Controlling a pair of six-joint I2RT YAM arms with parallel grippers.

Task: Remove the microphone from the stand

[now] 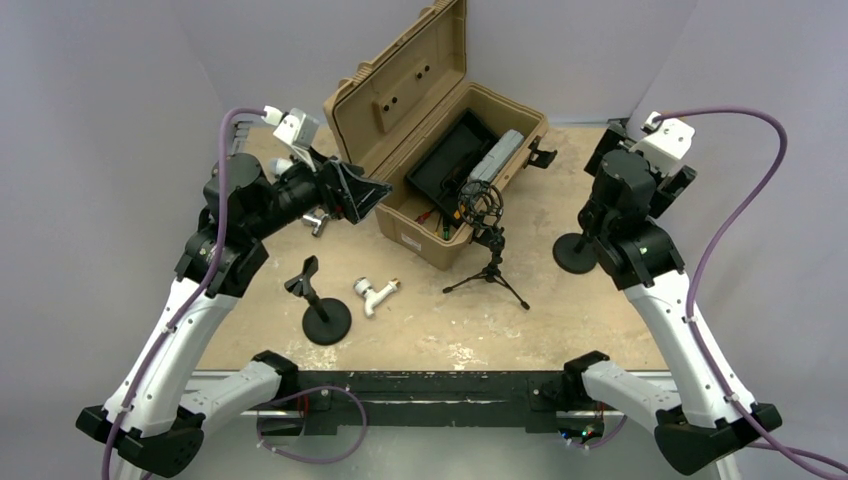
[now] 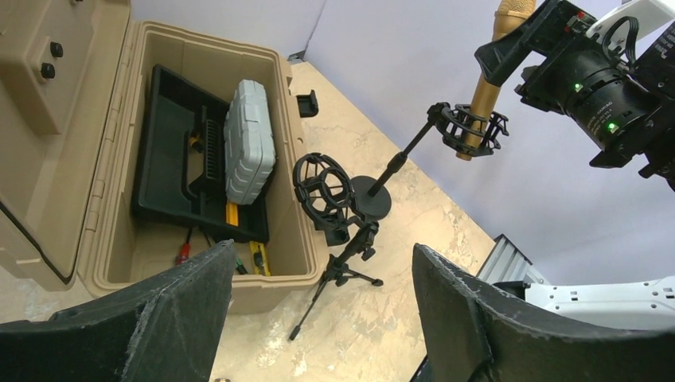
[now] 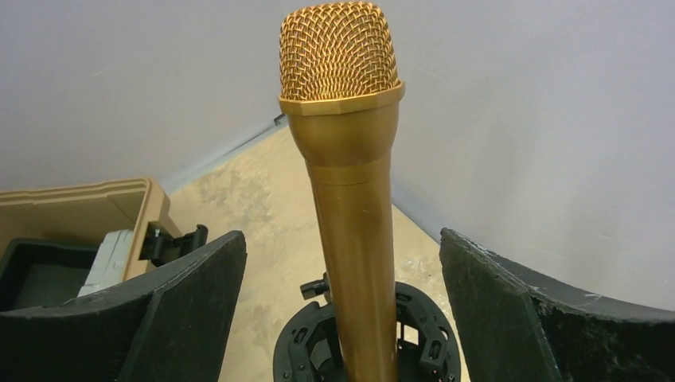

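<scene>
Here the gold microphone (image 3: 350,199) stands upright in the shock mount (image 3: 306,346) of its stand (image 1: 575,252), near the table's (image 1: 420,340) right edge. The right gripper (image 3: 342,302) is spread wide, its fingers flanking the microphone without touching it. The left gripper (image 2: 320,270) gapes wide, holding nothing.

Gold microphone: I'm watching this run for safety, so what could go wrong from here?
The microphone sits in the shock mount with the right end effector open around it; a pull could drag the unheld stand over. The left end effector is off by the case, not bracing it. The smooth body might also slip.
</scene>
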